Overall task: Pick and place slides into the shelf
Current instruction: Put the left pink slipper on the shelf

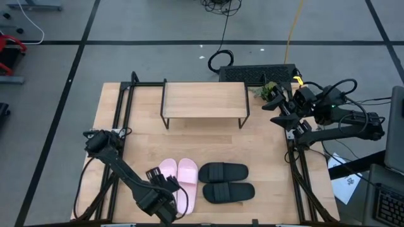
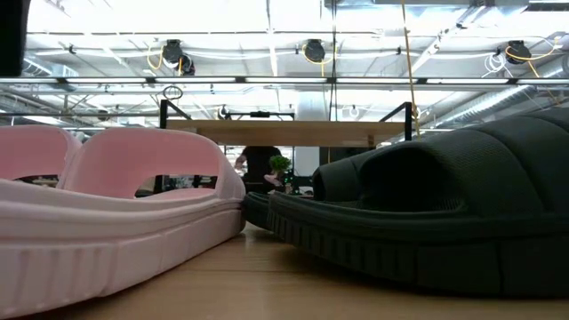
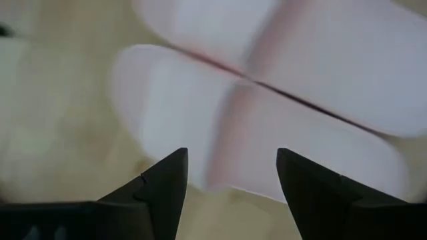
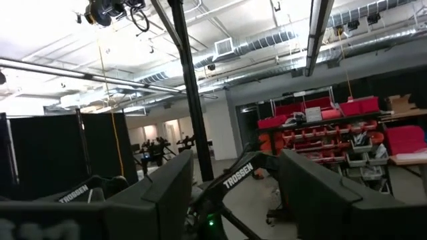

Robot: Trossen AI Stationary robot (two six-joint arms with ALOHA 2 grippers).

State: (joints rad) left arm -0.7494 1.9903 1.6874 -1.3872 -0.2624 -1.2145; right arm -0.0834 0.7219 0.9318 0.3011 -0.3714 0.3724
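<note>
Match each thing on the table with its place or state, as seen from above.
Things:
1. pink slides
2. black slides
3. shelf
4. left tool
5. right tool

Places or states:
A. bare on top, at the table's far side
B. open, at the pink pair's near-left edge
C. lying crosswise, one beside the other, right of the pink pair
D. raised at the table's far right corner, away from the footwear
E. side by side, pointing lengthwise toward the shelf

Pairs: 1-E, 2-C, 3-A, 4-B, 5-D
</note>
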